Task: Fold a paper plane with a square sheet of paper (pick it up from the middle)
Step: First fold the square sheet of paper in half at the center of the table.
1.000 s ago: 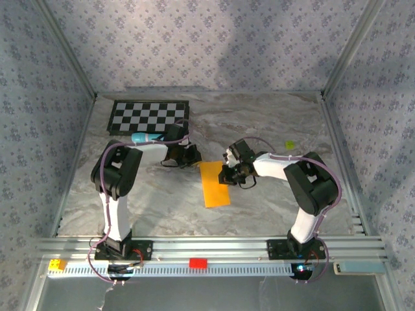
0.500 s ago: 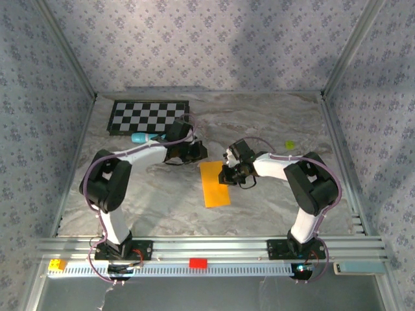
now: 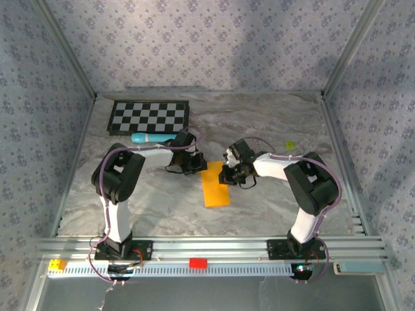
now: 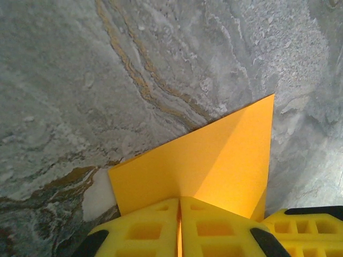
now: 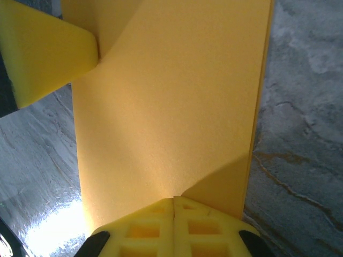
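left hand [image 3: 196, 166] closed, tip on the orange paper [image 3: 216, 189]; right hand [image 3: 225, 175] likewise

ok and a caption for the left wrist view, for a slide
Left gripper shut, its tips resting on top of the orange paper, with the marble table beyond.

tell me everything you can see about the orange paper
The orange paper is a thin, plain, matte sheet. From above it shows as a narrow rectangle with its long side running away from the arms, and it looks folded in half. It lies mostly flat on the marbled table between the two arms. The left gripper is shut, its tips resting on top of the sheet near its far left corner. The right gripper is shut, its tips also resting on top of the sheet.
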